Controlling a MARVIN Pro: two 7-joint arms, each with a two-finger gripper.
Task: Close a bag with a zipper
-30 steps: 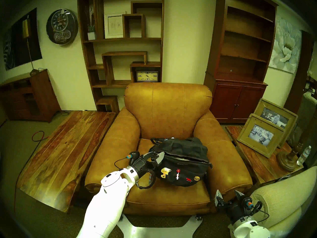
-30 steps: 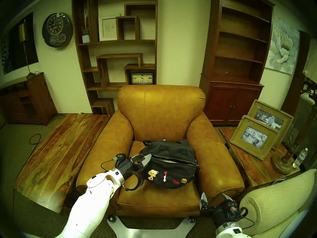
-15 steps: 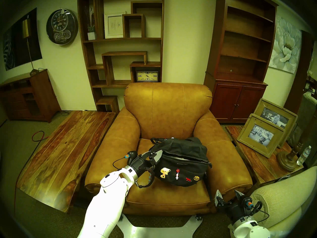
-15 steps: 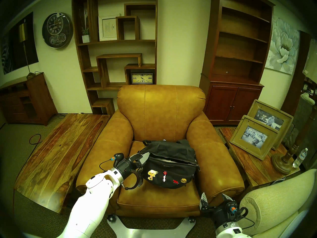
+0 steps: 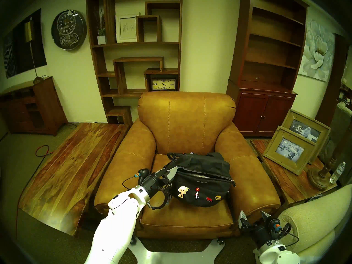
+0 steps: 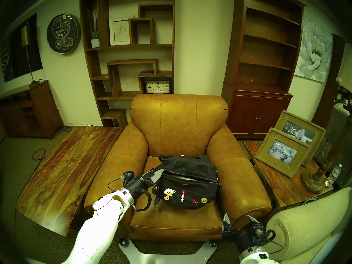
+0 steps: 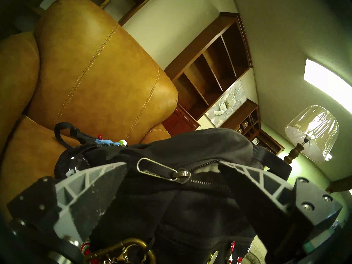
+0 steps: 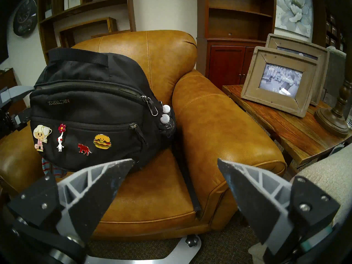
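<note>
A furnished living room or furniture showroom: behind the tan leather armchair (image 5: 186, 128) stand wooden bookshelves (image 5: 133, 48), wall clock (image 5: 69, 29), framed pictures (image 5: 291, 150).

dim yellow-green cast | ceiling light (image 7: 327, 80) glare | fisheye dark rims

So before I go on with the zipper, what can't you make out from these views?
- Whether the left end effector grips anything: left wrist view shows its fingers apart around the bag, pull between them; contact unclear.
- Bag's inside: too dark in the head views.
- Zipper: its left end is hidden behind the left end effector in the right wrist view.
- Striped keychain: small, partly behind the left wrist.
</note>
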